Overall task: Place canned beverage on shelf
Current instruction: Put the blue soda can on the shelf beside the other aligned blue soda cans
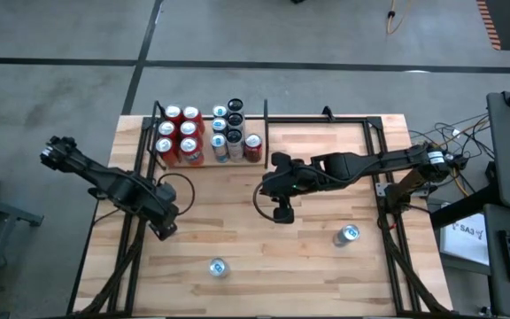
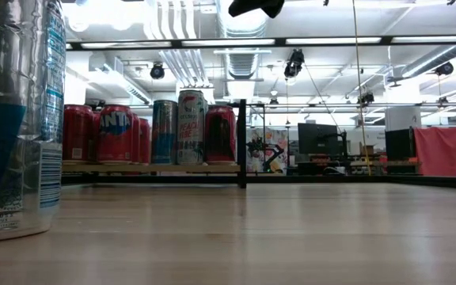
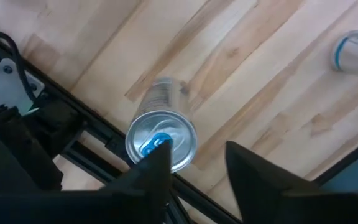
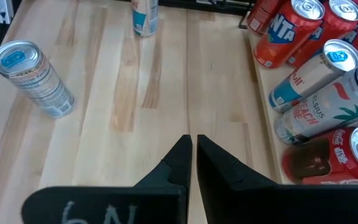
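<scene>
High view gives you the whole wooden table [image 1: 308, 177] first, then the shelf [image 1: 153, 133] at its far edge on the left side, already crowded with red and silver cans. Next in size are the arms: your left gripper [image 3: 194, 168] hovers above the near left part of the table with its jaws parted and holding nothing, and your right gripper [image 4: 191, 155] waits over the middle, pinched together and empty. Smallest are the loose cans: the silver can [image 3: 160, 140] standing upright right under the left gripper by the left rail, and another can [image 1: 347, 235] well apart on the right. I judge the silver can light but thin-walled and slick, so take it around the middle of its body, squeeze gently, and keep it upright
</scene>
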Motion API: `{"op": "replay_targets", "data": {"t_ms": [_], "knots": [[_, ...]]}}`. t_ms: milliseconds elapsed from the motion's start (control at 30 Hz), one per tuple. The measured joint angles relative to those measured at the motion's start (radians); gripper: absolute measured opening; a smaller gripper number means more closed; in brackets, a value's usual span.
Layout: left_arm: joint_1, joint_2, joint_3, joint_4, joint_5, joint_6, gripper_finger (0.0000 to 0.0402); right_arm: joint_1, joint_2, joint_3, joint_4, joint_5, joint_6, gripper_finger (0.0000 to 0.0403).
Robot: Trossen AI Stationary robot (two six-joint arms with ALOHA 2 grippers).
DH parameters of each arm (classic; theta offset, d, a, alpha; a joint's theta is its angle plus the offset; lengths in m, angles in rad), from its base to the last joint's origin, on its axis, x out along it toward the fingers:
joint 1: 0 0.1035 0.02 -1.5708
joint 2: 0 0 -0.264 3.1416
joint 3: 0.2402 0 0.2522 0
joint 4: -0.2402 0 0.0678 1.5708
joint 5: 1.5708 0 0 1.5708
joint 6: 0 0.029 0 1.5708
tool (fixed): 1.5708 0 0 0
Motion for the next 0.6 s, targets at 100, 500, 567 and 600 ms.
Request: {"op": "replay_targets", "data": {"t_ms": [100,500,567,600], "knots": [[-0.003,0.013,-0.007,-0.002,-0.001,0.000,0.0182,0.000,0.000,0.000,0.000,0.000,0.000,0.0013],[-0.024,0.076,-0.011,-0.051,-0.021,0.014,0.0315,0.000,0.000,0.000,-0.002,0.000,0.001,0.0013],[-0.024,0.083,-0.011,-0.052,-0.028,0.014,0.0317,0.000,0.000,0.000,-0.002,0.000,0.002,0.0013],[-0.024,0.086,-0.011,-0.053,-0.028,0.014,0.0317,0.000,0.000,-0.001,-0.002,-0.001,0.001,0.0013]]}}
